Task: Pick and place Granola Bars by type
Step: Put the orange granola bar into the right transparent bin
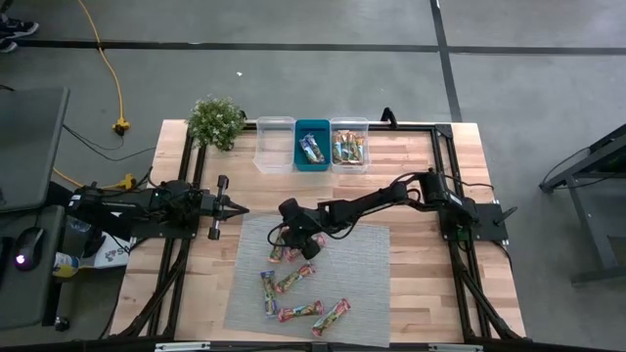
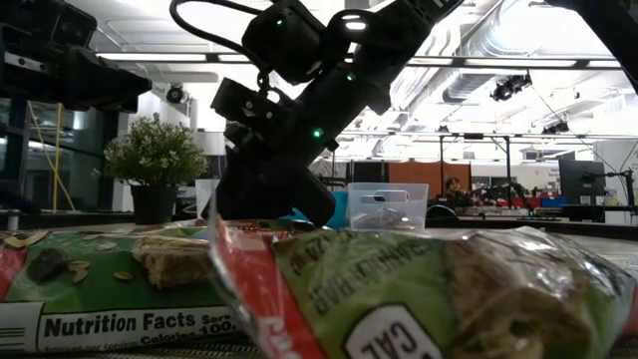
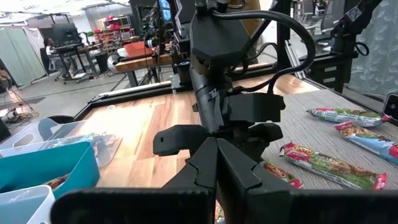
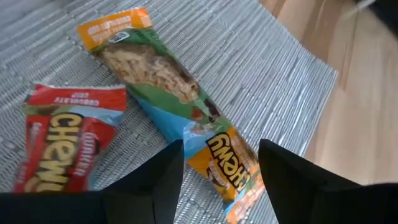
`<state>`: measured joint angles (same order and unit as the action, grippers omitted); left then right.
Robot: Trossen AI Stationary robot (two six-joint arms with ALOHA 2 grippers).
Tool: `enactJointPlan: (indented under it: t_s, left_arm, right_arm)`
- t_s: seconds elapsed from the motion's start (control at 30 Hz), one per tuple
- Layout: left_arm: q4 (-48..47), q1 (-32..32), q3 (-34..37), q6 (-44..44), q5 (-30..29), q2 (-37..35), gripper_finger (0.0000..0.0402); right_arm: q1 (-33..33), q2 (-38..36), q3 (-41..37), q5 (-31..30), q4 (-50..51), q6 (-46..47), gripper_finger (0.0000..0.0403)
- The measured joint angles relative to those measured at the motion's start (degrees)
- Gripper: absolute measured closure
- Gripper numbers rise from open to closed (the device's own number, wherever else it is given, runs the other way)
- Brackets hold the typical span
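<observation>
Several granola bars lie flat on the grey woven mat (image 1: 352, 254), with one cluster (image 1: 284, 251) at its upper left and others (image 1: 298, 313) toward the near edge. My right gripper (image 1: 293, 238) hangs over that cluster, open. In the right wrist view its fingers (image 4: 221, 149) stand on either side of an orange, green and blue bar (image 4: 168, 78), and a red Chewy bar (image 4: 62, 137) lies beside it. More bars sit in the teal bin (image 1: 313, 147) and in the clear bin (image 1: 349, 144) to its right. My left gripper (image 1: 235, 208) waits shut, left of the mat.
An empty clear bin (image 1: 275, 144) stands left of the teal one at the far edge. A potted plant (image 1: 216, 121) sits at the far left corner. Bare wooden table (image 1: 421, 274) lies right of the mat. Two bars (image 2: 399, 289) lie close to the low camera.
</observation>
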<state>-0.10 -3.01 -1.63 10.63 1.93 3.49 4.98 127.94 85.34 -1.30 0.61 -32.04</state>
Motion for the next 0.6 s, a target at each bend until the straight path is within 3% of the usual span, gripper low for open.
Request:
enactJointPlan:
  t_s: [0.27, 0.6]
  left_arm:
    - [0.00, 0.00, -0.01, 0.01, 0.00, 0.01, 0.0401]
    - [0.00, 0.00, -0.01, 0.01, 0.00, -0.01, 0.0401]
  right_arm:
    - [-0.22, 0.00, 0.00, 0.07, 0.82, 10.50, 0.0212]
    - [-1.68, 0.00, 0.17, 1.00, 2.56, 14.29, 0.0212]
